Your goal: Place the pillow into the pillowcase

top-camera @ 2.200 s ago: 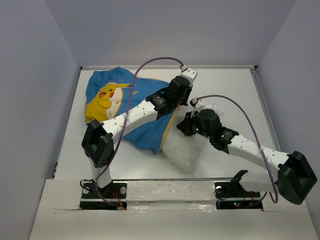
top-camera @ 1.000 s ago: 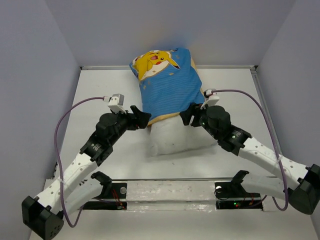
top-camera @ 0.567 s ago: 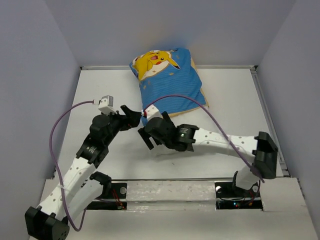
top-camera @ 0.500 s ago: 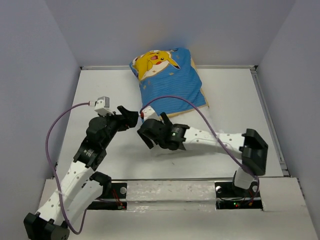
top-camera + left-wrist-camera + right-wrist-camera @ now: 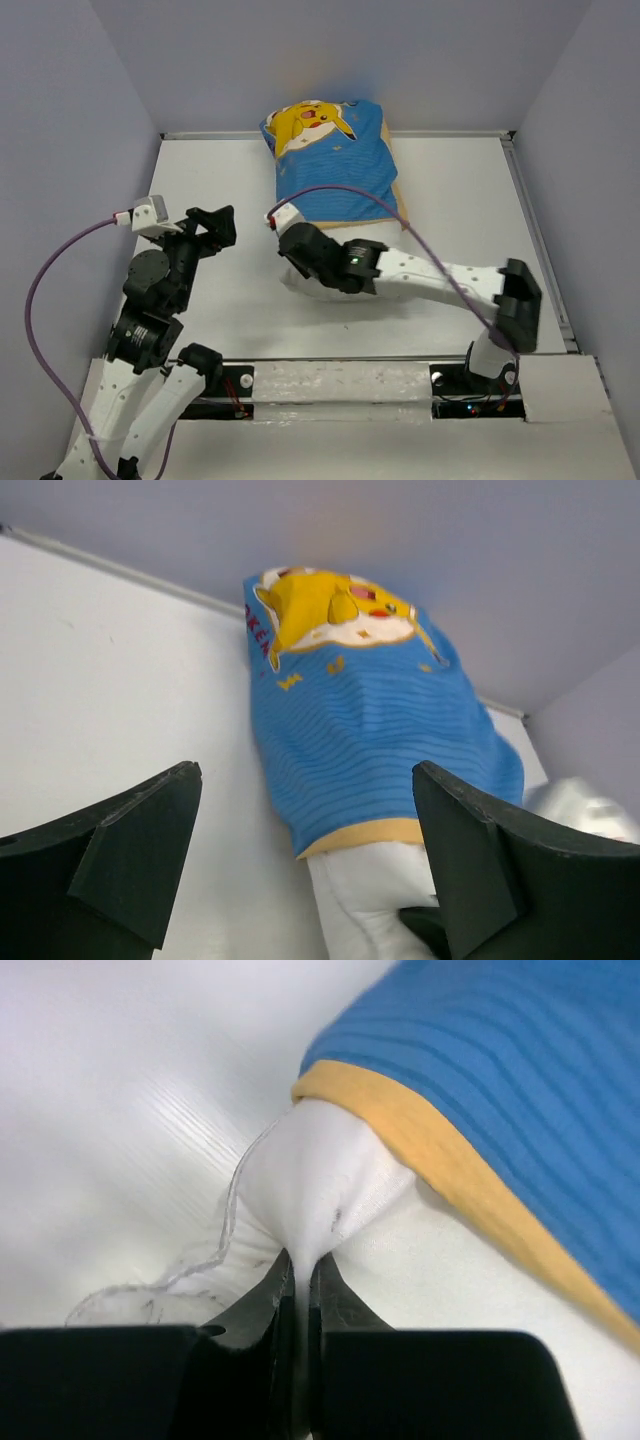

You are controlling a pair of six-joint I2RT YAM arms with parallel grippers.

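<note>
The pillowcase point(image 5: 330, 165), blue with a yellow cartoon, lies at the back of the table, its yellow hem toward me. The white pillow point(image 5: 372, 232) sticks out of that hem; its far part is inside the case. My right gripper point(image 5: 295, 268) reaches across to the pillow's near left corner. In the right wrist view it point(image 5: 300, 1265) is shut on a pinch of the pillow point(image 5: 320, 1180), just outside the pillowcase point(image 5: 500, 1070). My left gripper point(image 5: 222, 222) hangs open to the left, apart from both. The left wrist view has its jaws point(image 5: 305, 775) wide, facing the pillowcase point(image 5: 370, 730) and pillow point(image 5: 365, 890).
The white table point(image 5: 470, 200) is closed in by grey walls at the back and both sides. Purple cables loop over each arm point(image 5: 330, 195). My right arm point(image 5: 450, 280) lies across the pillow's near end. Bare table shows to the left and right.
My right arm has swung from the pillow's right side to its near left corner and shut on it. My left arm has drawn back to the left, now open.
</note>
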